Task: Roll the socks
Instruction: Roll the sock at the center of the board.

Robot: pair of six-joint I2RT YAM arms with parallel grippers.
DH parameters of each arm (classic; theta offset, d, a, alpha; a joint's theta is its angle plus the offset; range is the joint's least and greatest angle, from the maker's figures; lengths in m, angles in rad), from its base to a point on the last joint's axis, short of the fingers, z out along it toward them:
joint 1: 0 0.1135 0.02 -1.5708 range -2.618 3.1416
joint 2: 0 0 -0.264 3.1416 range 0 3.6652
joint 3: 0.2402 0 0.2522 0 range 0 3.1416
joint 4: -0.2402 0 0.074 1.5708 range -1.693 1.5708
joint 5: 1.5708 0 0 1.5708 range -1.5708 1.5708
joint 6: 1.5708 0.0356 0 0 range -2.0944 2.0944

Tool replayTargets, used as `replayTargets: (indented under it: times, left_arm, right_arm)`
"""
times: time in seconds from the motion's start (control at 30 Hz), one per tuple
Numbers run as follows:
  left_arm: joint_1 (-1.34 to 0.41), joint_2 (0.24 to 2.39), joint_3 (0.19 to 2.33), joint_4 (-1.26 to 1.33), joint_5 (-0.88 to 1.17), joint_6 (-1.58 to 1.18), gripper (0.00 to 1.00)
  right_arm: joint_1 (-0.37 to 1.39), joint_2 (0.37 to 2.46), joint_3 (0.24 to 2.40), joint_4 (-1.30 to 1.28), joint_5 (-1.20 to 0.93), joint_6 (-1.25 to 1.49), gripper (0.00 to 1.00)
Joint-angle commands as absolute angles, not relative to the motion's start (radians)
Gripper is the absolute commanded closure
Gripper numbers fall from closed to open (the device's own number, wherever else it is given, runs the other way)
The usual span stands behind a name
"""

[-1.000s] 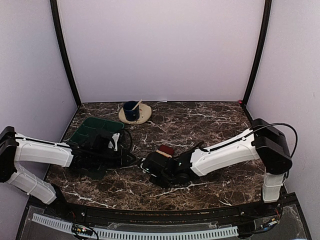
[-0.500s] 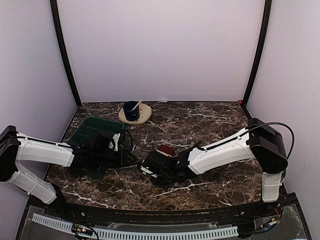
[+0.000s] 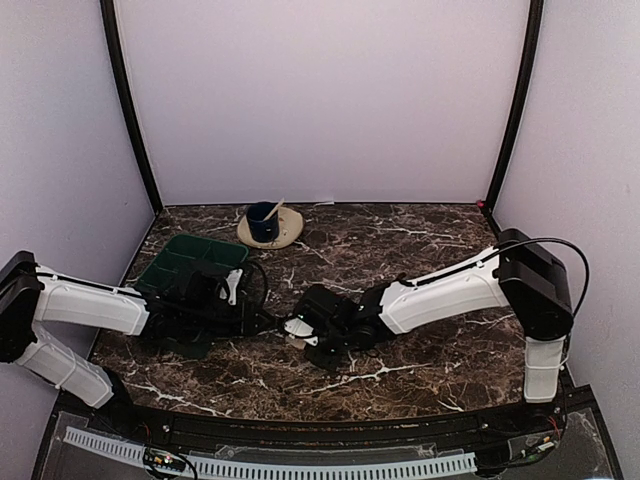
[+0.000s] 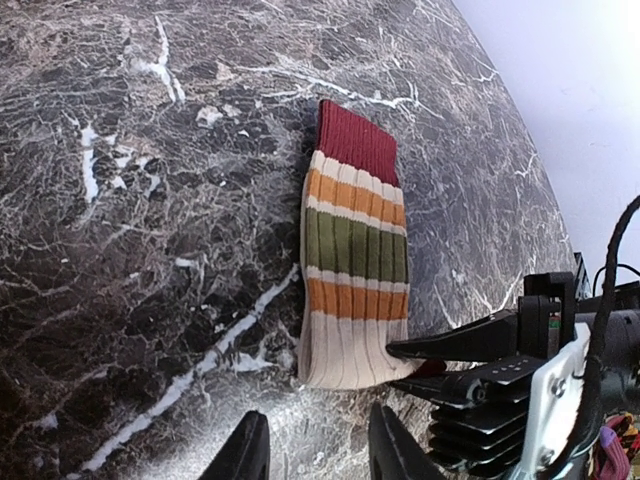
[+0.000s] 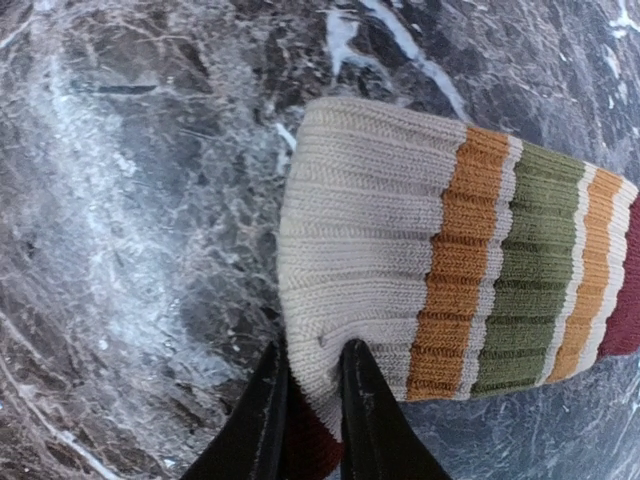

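Pinching R gripper [image 5: 312, 360]: jaws almost closed on the edge of the striped sock [image 4: 355, 245], at its cream end. A dark red scrap of fabric sits betw. the fingers [image 5: 262, 410]; can't tell if it's part of the same sock.
L gripper [image 4: 318, 425]: jaws apart, nothing betw. them. It sits near the sock's cream end, at the sock's 6 o'clock in the L wrist view, not touching it.
Striped sock: lies flat on the marble table [image 3: 420, 240], near the table's centre. In the L wrist view the dark red end points to 12 o'clock and the cream end to 6. Bands in betw.: orange, green, orange, w/ thin cream lines. In the top view it's mostly hidden under the R gripper.
R arm [image 3: 450, 290]: stretched low across the table toward 9 o'clock, and its gripper meets the L one near mid-table.
Green tray [image 3: 190, 255]: at approx. 10 o'clock from table centre, partly under the L arm [image 3: 90, 305].
Blue cup [image 3: 263, 222]: at approx. 11 o'clock near the back wall, on a tan plate [image 3: 290, 228], w/ a stick-like handle poking out.
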State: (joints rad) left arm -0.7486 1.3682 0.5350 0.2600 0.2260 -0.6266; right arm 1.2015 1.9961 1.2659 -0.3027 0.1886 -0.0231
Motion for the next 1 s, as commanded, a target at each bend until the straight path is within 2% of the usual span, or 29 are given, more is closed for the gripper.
replayTargets:
  times: [0.0, 0.27, 0.43, 0.97]
  left_arm:
    - [-0.744, 1.335, 0.507, 0.302, 0.286, -0.583, 0.64]
    - [-0.744, 1.379, 0.523, 0.339, 0.492, -0.551, 0.6]
    - [-0.744, 1.38, 0.534, 0.279, 0.532, -0.541, 0.58]
    - [-0.744, 1.508, 0.627, 0.158, 0.632, -0.558, 0.53]
  right_arm:
    - [1.179, 1.943, 1.267, -0.307, -0.035, 0.022, 0.84]
    - [1.1, 1.87, 1.208, -0.256, -0.324, 0.092, 0.85]
    - [1.057, 1.857, 1.175, -0.217, -0.427, 0.111, 0.85]
    - [1.016, 1.855, 1.116, -0.166, -0.554, 0.117, 0.86]
